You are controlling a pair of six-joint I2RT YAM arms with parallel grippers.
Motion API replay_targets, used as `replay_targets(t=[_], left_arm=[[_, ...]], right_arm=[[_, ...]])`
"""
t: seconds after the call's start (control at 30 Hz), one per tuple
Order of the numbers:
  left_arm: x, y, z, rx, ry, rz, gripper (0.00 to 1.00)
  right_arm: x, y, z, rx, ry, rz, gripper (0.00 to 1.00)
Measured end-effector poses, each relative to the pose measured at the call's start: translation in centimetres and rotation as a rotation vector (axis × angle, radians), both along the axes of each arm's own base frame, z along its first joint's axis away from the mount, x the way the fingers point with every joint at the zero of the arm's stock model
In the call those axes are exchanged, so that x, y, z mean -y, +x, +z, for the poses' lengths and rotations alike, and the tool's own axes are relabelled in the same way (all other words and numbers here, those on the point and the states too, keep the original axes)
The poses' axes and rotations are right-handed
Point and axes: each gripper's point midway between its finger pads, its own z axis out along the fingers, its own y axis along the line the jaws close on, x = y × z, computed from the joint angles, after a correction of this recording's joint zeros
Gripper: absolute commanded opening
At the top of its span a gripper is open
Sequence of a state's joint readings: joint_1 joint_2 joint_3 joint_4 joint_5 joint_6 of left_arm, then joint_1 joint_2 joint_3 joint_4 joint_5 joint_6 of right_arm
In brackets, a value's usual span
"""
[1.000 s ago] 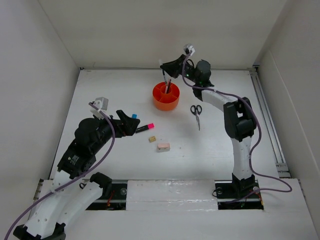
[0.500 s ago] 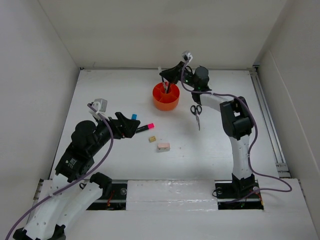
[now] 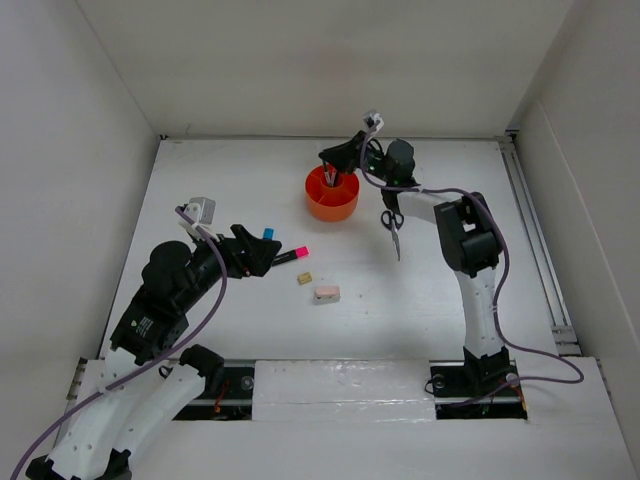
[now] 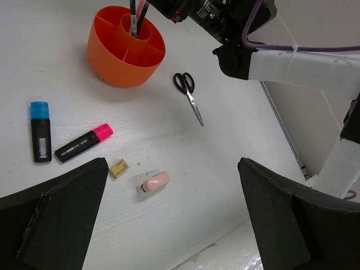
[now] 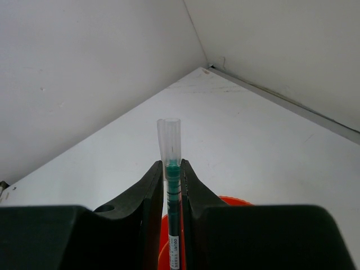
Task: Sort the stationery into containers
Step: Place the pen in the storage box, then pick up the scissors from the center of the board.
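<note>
My right gripper [image 3: 336, 158] hangs just over the far side of the round orange organiser [image 3: 315, 207], shut on a slim dark pen [image 5: 171, 188] with a clear cap. The pen points down into the organiser [image 5: 239, 201]. Other dark pens [image 4: 135, 17] stand in a compartment of the organiser [image 4: 121, 64]. My left gripper [image 3: 266, 251] is open and hovers over the blue-capped highlighter [image 4: 40, 132] and the pink-capped highlighter [image 4: 84, 143]. A tan eraser [image 4: 118, 167] and a pinkish eraser [image 4: 155, 182] lie between its jaws [image 4: 173, 164] in the left wrist view. Black-handled scissors [image 3: 392, 228] lie right of the organiser.
White walls close the table on the left, back and right. A rail [image 3: 535, 230] runs along the right edge. The right arm's links [image 4: 292, 56] reach across above the scissors [image 4: 188, 95].
My right gripper has come down toward the organiser with the pen in it. The left arm shifted a little at first, then stayed still.
</note>
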State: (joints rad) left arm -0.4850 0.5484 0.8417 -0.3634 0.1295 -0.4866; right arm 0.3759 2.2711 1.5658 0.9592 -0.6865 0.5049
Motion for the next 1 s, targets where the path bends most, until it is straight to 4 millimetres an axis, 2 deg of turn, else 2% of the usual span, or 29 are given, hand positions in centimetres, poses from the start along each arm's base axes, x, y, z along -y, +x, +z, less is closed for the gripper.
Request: replay_targets(t=[0.23,0.27,0.33,0.37,0.43,0.47,0.57,0.63,0.77,1.0], left_arm=[[0.0,-0.1,0.1,0.003,-0.002,-0.001,1.0],[0.0,-0.1,0.1,0.003,-0.002,-0.001,1.0],[0.0,-0.1,0.1,0.003,-0.002,-0.001,1.0],[0.0,-0.1,0.1,0.003,-0.002,-0.003,1.0],[0.0,-0.1,0.1,0.003,-0.002,-0.004,1.0],[0.0,-0.1,0.1,0.003,-0.003,-0.005,1.0],[0.1,-0.1,0.1,0.003,-0.003,-0.007,1.0],[0.1,-0.1,0.1,0.003,-0.004,-0.009,1.0],[0.1,-0.1,0.1,0.003,-0.004,-0.009,1.0],[-0.5,0.4,0.0,0.001,0.003,0.039,1.0]], right_arm=[[0.2,-0.6,-1.3,-0.017,0.002,0.001,0.21],[0.3,-0.7,-1.6,-0.023,0.0,0.001,0.33],[0.3,-1.0,-2.3,-0.042,0.0,0.006,0.46],[0.3,-1.1,-2.6,-0.05,0.001,0.007,0.56],[0.4,-1.5,-2.9,-0.06,0.003,0.014,0.64],[0.4,-1.7,-2.9,-0.06,0.003,0.018,0.73],[0.4,-2.5,-2.6,-0.06,0.006,0.029,0.81],[0.5,-3.0,-1.5,-0.045,0.013,0.031,1.0],[0.7,-4.4,2.6,0.019,0.038,0.037,1.0],[1.1,-8.7,12.7,0.135,0.106,0.015,1.0]])
